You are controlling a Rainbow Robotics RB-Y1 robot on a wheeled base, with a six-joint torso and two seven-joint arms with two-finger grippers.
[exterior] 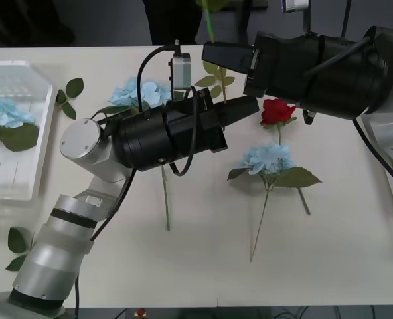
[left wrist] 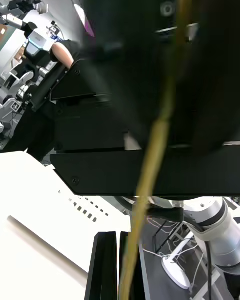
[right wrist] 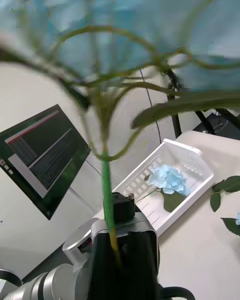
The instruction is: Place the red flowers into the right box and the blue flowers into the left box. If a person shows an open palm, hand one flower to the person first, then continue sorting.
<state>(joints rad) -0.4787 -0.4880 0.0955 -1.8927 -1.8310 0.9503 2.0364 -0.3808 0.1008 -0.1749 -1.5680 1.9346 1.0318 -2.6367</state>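
Tabletop (exterior: 203,266): broad, flat, matte white; it carries the loose flowers and the tray.
Right arm: a thick black cylinder coming in from the right, above the tabletop.
Left arm: silver ringed joints, then a black barrel, rising from the near left to the middle.
Left box (exterior: 40,139): shallow translucent-white plastic tray with a raised rim and a slotted, grid-like wall, at the left edge. One fluffy boxed blue flower (exterior: 2,111) with a broad green leaf lies in it.
Right claw (exterior: 208,52): flat black fingers pointing left at the far middle, pressed together on the thin green stem of the held blue flower (right wrist: 106,180). Its pale-blue cluster spreads on wiry branches close above the wrist camera.
Left claw (exterior: 249,104): black wedge just below the right claw. Its fingers are drawn together to a thin slit. The stem crosses in front of them; whether they pinch it cannot be told.
Centre blue flower (exterior: 268,158): fluffy cluster with pointed leaves and a long stem, flat on the tabletop.
Far blue flower (exterior: 140,93): partly hidden behind the left arm.
Red rose (exterior: 277,110): tight deep-red bloom, lying just beyond the centre blue flower.
Leaf sprigs (exterior: 70,93): small, oval, green, beside the left box.
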